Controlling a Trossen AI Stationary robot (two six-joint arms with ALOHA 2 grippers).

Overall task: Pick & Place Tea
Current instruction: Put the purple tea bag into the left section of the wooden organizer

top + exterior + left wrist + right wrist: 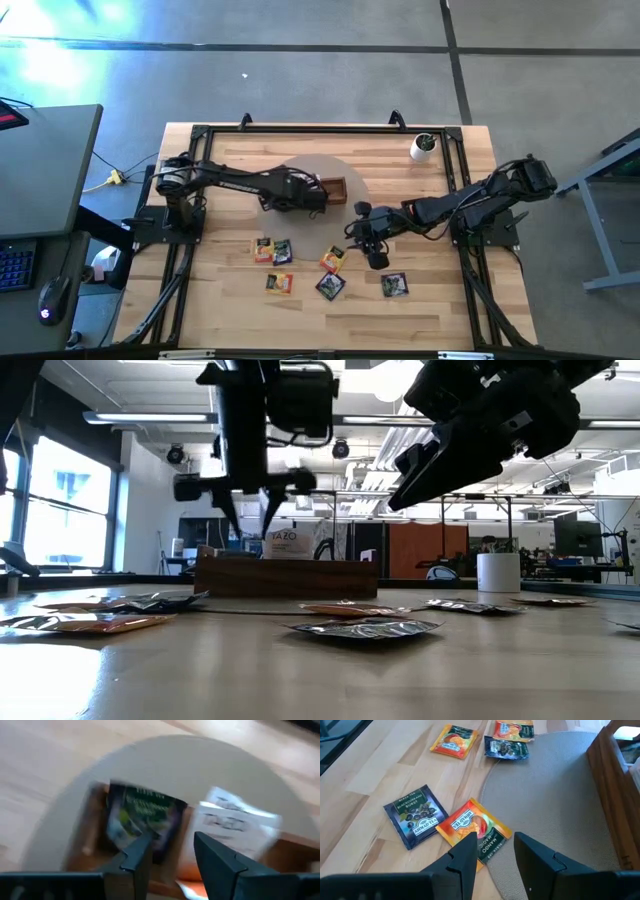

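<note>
Over the brown wooden tray point(336, 188), which sits on a round beige mat point(352, 170) toward the far middle of the light wooden table point(230, 310), I have the left gripper point(318, 197) hanging with its two dark fingers point(137, 855) parted and nothing between them. Through its wrist camera I see a dark green-and-black tea sachet point(142, 817) lying in one tray compartment and a white sachet with dark lettering point(235, 822) in the next one over; the low view shows that white sachet point(288, 544) standing upright above the tray's wall.

The right gripper point(372, 240) hovers above the near edge of the mat, fingers point(465, 852) apart and empty. Directly ahead of it in its wrist view lies an orange mango sachet point(474, 832), part on the mat and part on the bare wood, with a dark blue blackcurrant sachet point(415, 815) touching its side.

Farther toward the left arm's side I can see a yellow-orange sachet point(455, 741), another orange one point(512, 729) and a dark one point(506, 747) just beside it. In the overhead view one more dark sachet point(394, 285) lies alone near the front right. A small white cup point(423, 147) stands at the far right corner.
</note>
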